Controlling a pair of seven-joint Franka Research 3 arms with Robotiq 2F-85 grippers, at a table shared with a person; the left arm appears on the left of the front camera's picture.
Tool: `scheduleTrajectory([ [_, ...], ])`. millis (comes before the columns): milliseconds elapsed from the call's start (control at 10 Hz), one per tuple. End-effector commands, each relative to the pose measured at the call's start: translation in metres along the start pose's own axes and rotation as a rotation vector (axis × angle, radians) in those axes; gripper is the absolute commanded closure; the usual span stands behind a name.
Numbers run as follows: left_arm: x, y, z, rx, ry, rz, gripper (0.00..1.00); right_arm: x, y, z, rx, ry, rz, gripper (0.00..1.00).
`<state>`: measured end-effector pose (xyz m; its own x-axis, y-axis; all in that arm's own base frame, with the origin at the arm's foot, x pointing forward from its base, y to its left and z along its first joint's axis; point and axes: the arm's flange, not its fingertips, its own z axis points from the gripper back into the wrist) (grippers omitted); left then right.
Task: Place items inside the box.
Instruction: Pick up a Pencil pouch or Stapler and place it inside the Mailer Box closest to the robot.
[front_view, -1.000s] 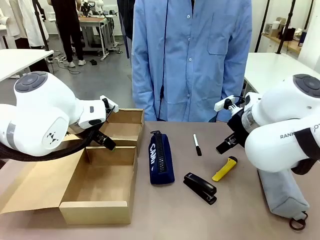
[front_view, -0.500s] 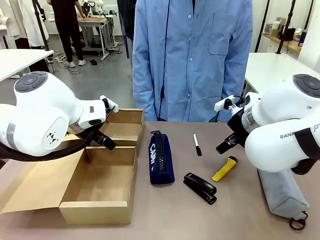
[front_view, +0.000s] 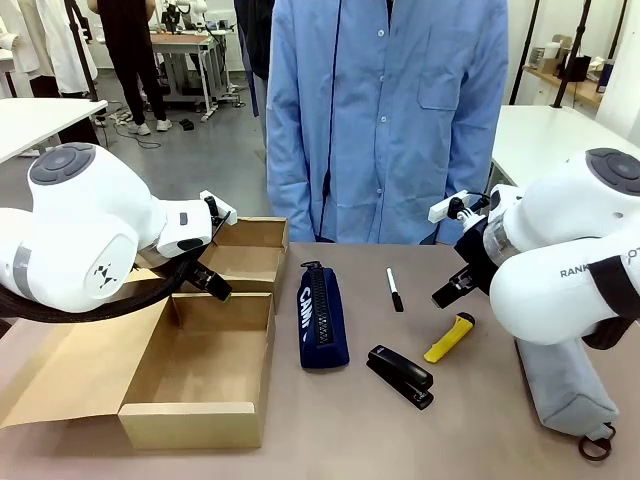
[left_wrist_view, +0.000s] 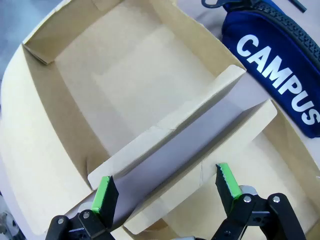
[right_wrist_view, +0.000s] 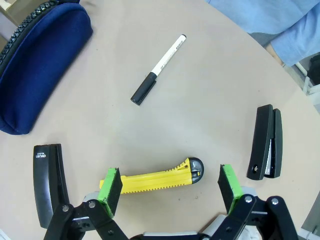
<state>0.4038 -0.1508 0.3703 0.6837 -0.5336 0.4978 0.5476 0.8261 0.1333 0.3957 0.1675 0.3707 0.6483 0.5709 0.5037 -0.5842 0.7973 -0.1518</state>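
I see the items lying on the table (front_view: 330, 440) to the right of the open brown cardboard boxes (front_view: 195, 425). Nearest the boxes is a navy pencil case (front_view: 322, 318) with a black zip and white lettering. A slim black-and-white marker (front_view: 394, 289) lies farther back, and right of the case is a yellow knife (front_view: 449, 338) with a dark tip. A black stapler (front_view: 400, 376) sits on the near side, and a grey pouch (front_view: 565, 392) at the near right is partly under my right arm. In the left wrist view I can read CAMPUS on the case. It also shows the left fingers (left_wrist_view: 104, 192) spread wide over a box wall, gripping nothing. In the right wrist view the right fingers (right_wrist_view: 227, 182) are released too, wide apart on either side of the knife and clear of it. That view also shows a second stapler (right_wrist_view: 265, 142) on the knife's other side, where the front view gives me one. My count is two boxes, one case, one marker, one knife, one pouch and two staplers. A person (front_view: 385, 120) in a blue shirt stands at the far side.
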Motion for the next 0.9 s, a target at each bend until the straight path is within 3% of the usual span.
scheduleTrajectory([
  [0,0.000,0.000,0.000,0.000,0.000,0.000,0.00,0.000,0.000,0.000,0.000,0.000,0.000,0.00],
  [100,-0.001,0.004,0.022,-0.086,-0.032,-0.047,0.00,0.006,-0.002,0.023,0.030,0.018,-0.021,0.00],
  [300,0.003,0.020,0.103,-0.209,-0.053,0.115,0.00,0.018,-0.017,0.109,0.057,0.043,-0.207,0.00],
  [400,-0.007,0.039,0.159,-0.238,-0.089,0.179,0.00,0.009,-0.034,0.168,0.153,0.042,-0.320,0.00],
  [600,-0.033,0.077,0.205,-0.404,-0.114,0.210,0.00,-0.034,-0.071,0.228,0.274,-0.022,-0.454,0.00],
  [700,-0.052,0.114,0.218,-0.575,-0.144,0.250,0.00,-0.070,-0.101,0.250,0.364,-0.104,-0.537,0.00],
  [800,-0.083,0.171,0.223,-0.711,-0.230,0.401,0.00,-0.119,-0.139,0.264,0.437,-0.195,-0.666,0.00],
])
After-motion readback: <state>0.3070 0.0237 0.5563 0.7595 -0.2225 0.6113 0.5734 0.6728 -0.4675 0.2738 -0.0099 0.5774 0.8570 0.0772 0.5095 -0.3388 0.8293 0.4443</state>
